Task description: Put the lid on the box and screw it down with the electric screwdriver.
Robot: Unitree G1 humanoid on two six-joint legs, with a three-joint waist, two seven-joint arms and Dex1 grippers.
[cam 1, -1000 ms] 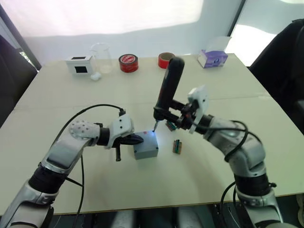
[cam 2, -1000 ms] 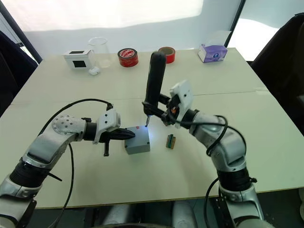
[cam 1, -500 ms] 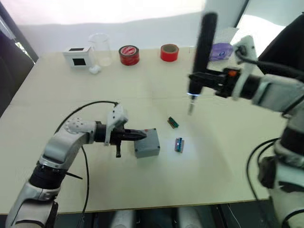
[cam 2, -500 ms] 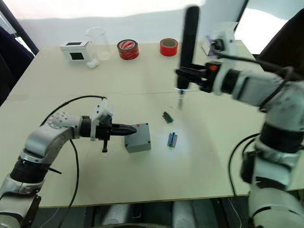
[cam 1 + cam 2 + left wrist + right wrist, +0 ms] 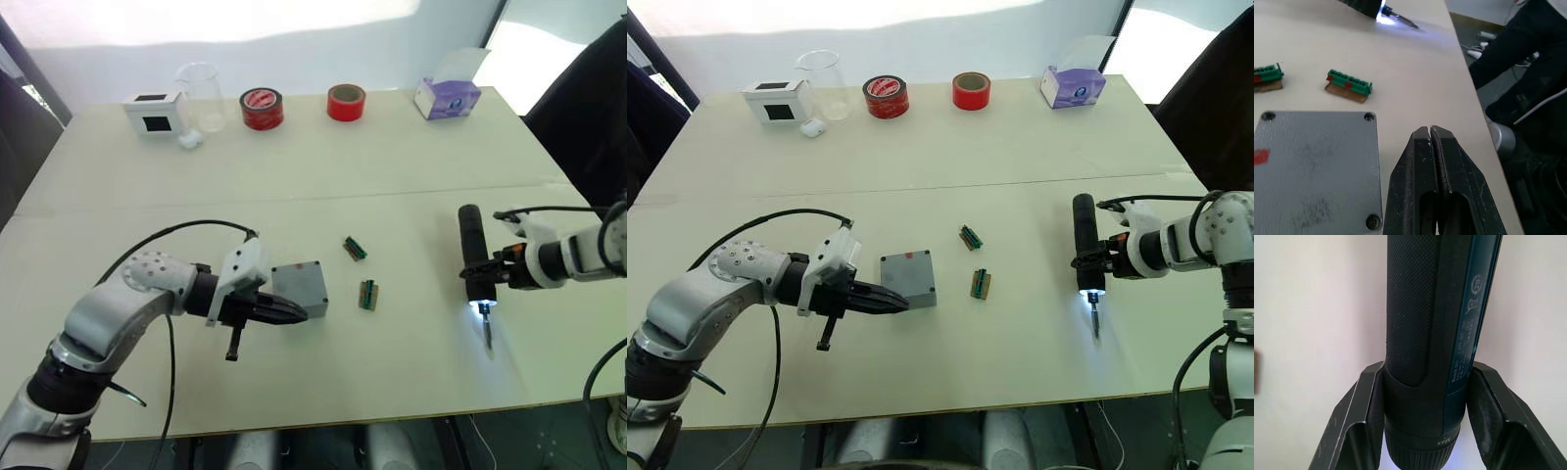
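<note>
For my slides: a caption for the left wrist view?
Shut left gripper beside the lidded box, green connectors and screwdriver's lit tip beyond.

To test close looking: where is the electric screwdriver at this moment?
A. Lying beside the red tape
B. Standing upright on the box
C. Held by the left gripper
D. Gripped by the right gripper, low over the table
D: the right gripper clamps the screwdriver, its lit tip near the table.

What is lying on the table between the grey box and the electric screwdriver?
Two small green connector pieces lie between the box and the electric screwdriver, seen in the right eye view.
</note>
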